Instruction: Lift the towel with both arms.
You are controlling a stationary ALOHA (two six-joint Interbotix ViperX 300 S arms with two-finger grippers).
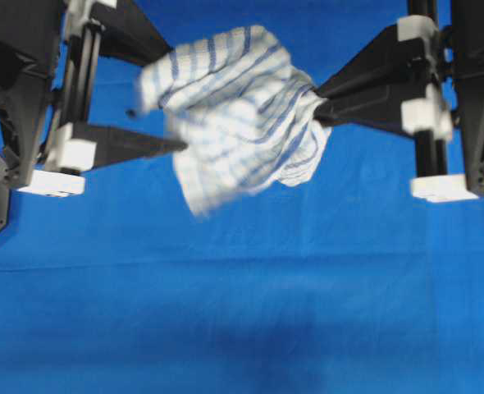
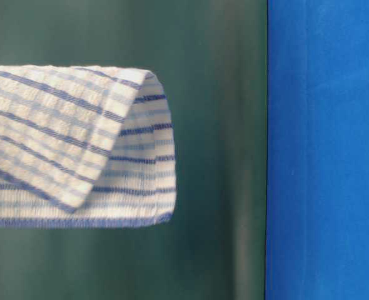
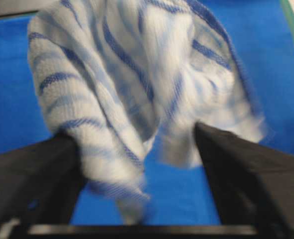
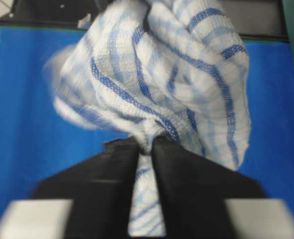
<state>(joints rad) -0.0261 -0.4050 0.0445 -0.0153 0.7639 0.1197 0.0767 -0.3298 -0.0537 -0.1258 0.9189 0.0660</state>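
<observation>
The towel (image 1: 234, 115) is a white cloth with blue check stripes, bunched and hanging in the air above the blue table cover (image 1: 242, 312). My left gripper (image 1: 176, 98) is open, its two black fingers (image 3: 32, 184) wide apart with the blurred towel (image 3: 122, 74) loose between them. My right gripper (image 4: 147, 142) pinches a gathered fold of the towel (image 4: 162, 74) between nearly closed jaws, with cloth running down the gap. In the overhead view the right gripper (image 1: 317, 100) meets the towel's right side. The table-level view shows a folded edge of the towel (image 2: 65, 144) with its blue hem.
The black arm bodies stand at the upper left (image 1: 12, 82) and upper right (image 1: 472, 82) corners. Blue cloth covers the whole table below the towel. In the table-level view a dark green backdrop (image 2: 222, 150) and a blue panel (image 2: 322, 150) stand behind.
</observation>
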